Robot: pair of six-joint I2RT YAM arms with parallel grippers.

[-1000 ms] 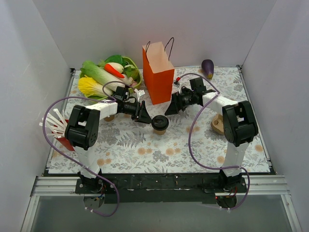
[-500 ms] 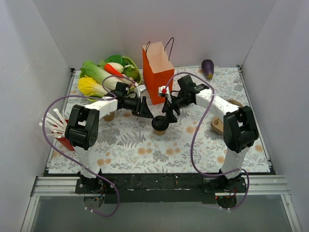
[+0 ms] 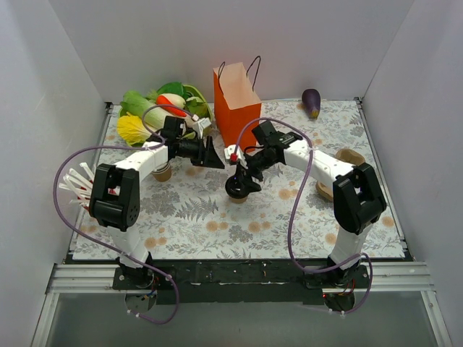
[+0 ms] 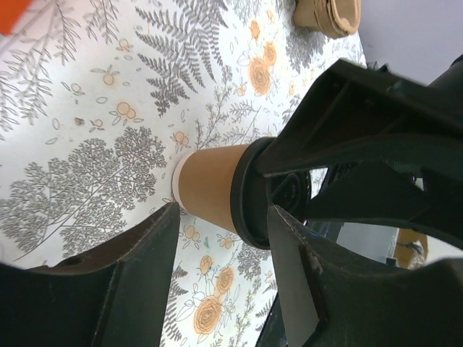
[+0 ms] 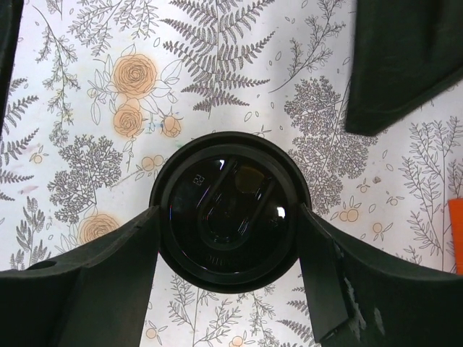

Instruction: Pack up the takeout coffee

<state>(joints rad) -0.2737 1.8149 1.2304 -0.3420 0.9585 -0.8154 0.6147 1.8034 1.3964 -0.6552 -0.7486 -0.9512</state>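
Black-lidded cup stands upright on worktop, centred between right gripper jaws, which are closed on lid from either side, touching it. Left gripper jaws released, cup beyond them. Judgement: keep right jaws closed on lid gently, keep upright toward bag.

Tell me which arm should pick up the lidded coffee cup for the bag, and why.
Right, probably. The right end effector hangs over the coffee cup, fingers closed on either side of its black lid. The left end effector sits back from the cup, nearer the orange bag.
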